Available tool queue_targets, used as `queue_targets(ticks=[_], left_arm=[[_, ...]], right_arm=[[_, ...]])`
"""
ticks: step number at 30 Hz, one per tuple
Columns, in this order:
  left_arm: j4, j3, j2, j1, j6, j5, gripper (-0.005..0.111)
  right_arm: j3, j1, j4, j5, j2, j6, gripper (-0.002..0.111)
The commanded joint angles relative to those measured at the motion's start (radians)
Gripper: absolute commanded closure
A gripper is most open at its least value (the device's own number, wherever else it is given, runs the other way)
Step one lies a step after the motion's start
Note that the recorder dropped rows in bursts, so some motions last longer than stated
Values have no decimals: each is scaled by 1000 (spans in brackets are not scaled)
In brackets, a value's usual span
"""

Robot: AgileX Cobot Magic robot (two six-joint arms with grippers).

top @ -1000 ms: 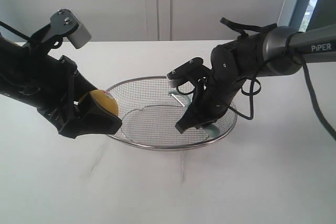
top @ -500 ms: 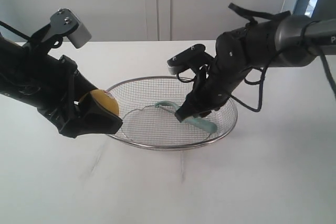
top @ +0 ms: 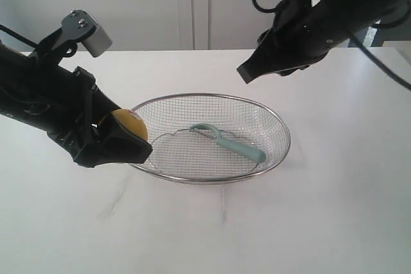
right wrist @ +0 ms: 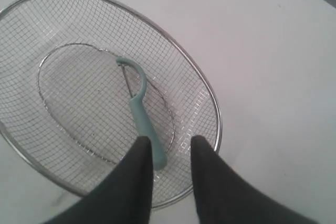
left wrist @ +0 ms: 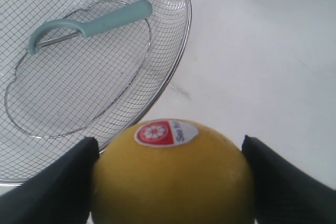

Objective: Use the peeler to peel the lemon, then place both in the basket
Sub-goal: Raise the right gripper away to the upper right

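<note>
The yellow lemon (top: 128, 124) with a red and white sticker (left wrist: 167, 131) sits between the black fingers of my left gripper (top: 122, 139), which is shut on it just outside the near-left rim of the wire basket (top: 273, 117). The teal peeler (top: 228, 142) lies loose on the basket's mesh floor (left wrist: 79, 77), also seen as the peeler (right wrist: 139, 111) from the right wrist. My right gripper (top: 247, 72) hangs high above the basket's far side, open, nothing between its fingers (right wrist: 139, 166).
The basket rim (right wrist: 212, 103) stands on a white table (top: 334, 210). A pale wall and cabinet panels run behind the table's far edge (top: 192, 4). The left arm's grey camera block (top: 87, 33) sticks up at the left.
My right gripper has let go of the peeler, which now lies in the basket, and has risen up and back. The left gripper with the lemon has barely moved.
</note>
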Motion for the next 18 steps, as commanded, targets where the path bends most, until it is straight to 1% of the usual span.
queue_targets(ticks=[1,2,4,5,10,14,18], left_arm=[[-30,-1,-4,3,-5,16,107],[-30,-1,-4,3,-5,16,107],[-30,-1,-4,3,-5,16,107],[-30,-1,-4,3,-3,15,107],[-30,-1,-4,3,-1,15,107],[-30,-1,-4,3,-1,8,107],[-19,-1,-4,3,12,-7,107]], right_arm=[[-4,-9,0,124,-99,1,95],[-4,-9,0,166,-123,1,101],[-4,-9,0,212,-150,1,107],[-4,-9,0,231,-166,1,108],[-4,-9,-5,282,-260,6,108],[-4,-9,-49,322,-327,37,108],[19,-9,-61,329,-388,69,108]])
